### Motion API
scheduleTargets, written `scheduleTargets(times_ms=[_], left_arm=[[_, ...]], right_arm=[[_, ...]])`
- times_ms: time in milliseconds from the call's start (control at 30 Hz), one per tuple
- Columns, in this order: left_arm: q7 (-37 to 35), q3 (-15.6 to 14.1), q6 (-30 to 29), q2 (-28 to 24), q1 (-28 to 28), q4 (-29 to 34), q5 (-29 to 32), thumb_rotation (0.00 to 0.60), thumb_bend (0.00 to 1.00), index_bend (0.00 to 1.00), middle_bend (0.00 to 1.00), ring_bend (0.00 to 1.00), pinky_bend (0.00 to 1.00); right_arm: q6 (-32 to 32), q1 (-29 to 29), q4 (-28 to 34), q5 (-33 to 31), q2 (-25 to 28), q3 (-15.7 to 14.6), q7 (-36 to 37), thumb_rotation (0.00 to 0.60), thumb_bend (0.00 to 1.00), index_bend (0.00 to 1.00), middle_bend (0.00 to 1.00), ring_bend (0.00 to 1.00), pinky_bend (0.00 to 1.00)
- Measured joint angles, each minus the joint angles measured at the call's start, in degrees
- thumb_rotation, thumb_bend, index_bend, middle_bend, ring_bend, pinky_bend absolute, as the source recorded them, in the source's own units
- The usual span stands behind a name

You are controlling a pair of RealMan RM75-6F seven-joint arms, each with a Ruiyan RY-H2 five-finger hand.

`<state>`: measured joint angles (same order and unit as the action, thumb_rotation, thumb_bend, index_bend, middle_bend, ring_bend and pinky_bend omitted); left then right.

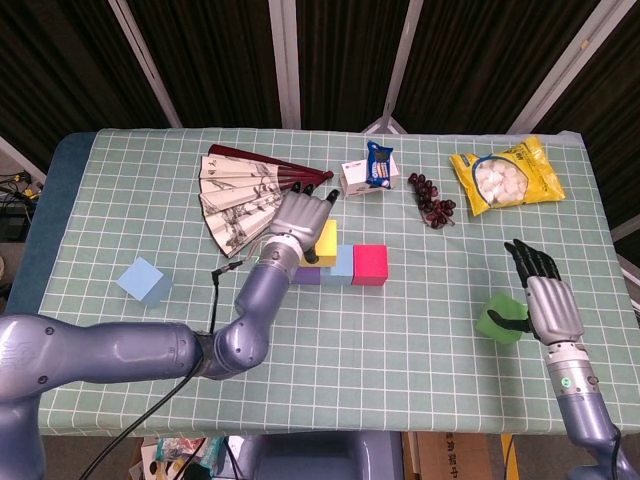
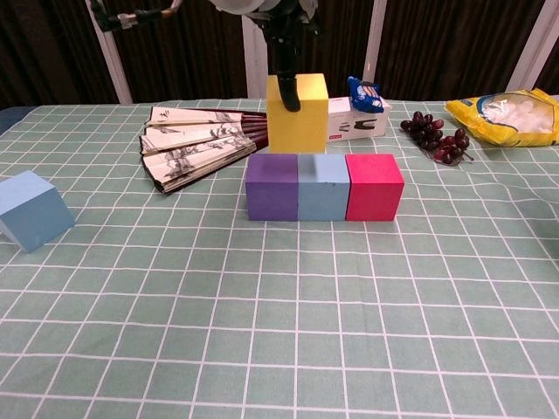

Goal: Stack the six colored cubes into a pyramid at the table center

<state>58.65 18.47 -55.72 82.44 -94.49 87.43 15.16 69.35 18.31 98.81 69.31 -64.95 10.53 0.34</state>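
A purple cube (image 2: 272, 187), a pale blue cube (image 2: 323, 187) and a pink cube (image 2: 374, 186) stand in a row at the table's middle. My left hand (image 1: 299, 229) holds a yellow cube (image 2: 297, 112) just above the seam between the purple and pale blue cubes. Whether it touches them I cannot tell. Another light blue cube (image 1: 141, 281) lies at the left. A green cube (image 1: 499, 319) lies at the right, with my right hand (image 1: 544, 299) beside it, fingers spread, thumb toward the cube.
A folding fan (image 1: 245, 190) lies behind the row at the left. A small white box (image 1: 362, 176), dark grapes (image 1: 431, 200) and a yellow snack bag (image 1: 504, 176) sit along the back right.
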Motion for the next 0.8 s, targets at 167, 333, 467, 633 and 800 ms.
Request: scheduleTargets(times_ms=[167, 333, 467, 633, 800], left_arm=[[2.7, 1.5, -1.0, 3.1, -2.1, -3.7, 3.3, 0.600, 0.29, 0.00, 0.42, 0.07, 0.00], [5.6, 3.3, -2.3, 5.4, -4.0, -6.5, 5.9, 0.600, 0.30, 0.00, 0.42, 0.07, 0.00], [8.1, 4.6, -3.3, 7.1, -5.2, -8.7, 7.0, 0.600, 0.30, 0.00, 0.42, 0.07, 0.00], [10.6, 6.0, -3.5, 9.3, -6.0, -12.0, 8.1, 0.600, 0.30, 0.00, 0.42, 0.07, 0.00], [13.1, 7.2, -2.9, 12.1, -6.3, -15.1, 8.5, 0.600, 0.30, 0.00, 0.41, 0.07, 0.00]], right_arm=[[-0.1, 0.0, -0.1, -0.2, 0.2, 0.3, 0.8, 0.600, 0.21, 0.00, 0.02, 0.00, 0.00], [-0.4, 0.0, -0.4, -0.3, 0.1, 0.3, 1.1, 0.600, 0.21, 0.00, 0.02, 0.00, 0.00], [-0.5, 0.0, -0.4, -0.3, 0.0, 0.3, 1.3, 0.600, 0.21, 0.00, 0.02, 0.00, 0.00], [-0.5, 0.0, -0.4, -0.3, 0.1, 0.4, 1.6, 0.600, 0.21, 0.00, 0.02, 0.00, 0.00], [-0.7, 0.0, -0.3, -0.3, 0.2, 0.4, 2.0, 0.600, 0.20, 0.00, 0.02, 0.00, 0.00]])
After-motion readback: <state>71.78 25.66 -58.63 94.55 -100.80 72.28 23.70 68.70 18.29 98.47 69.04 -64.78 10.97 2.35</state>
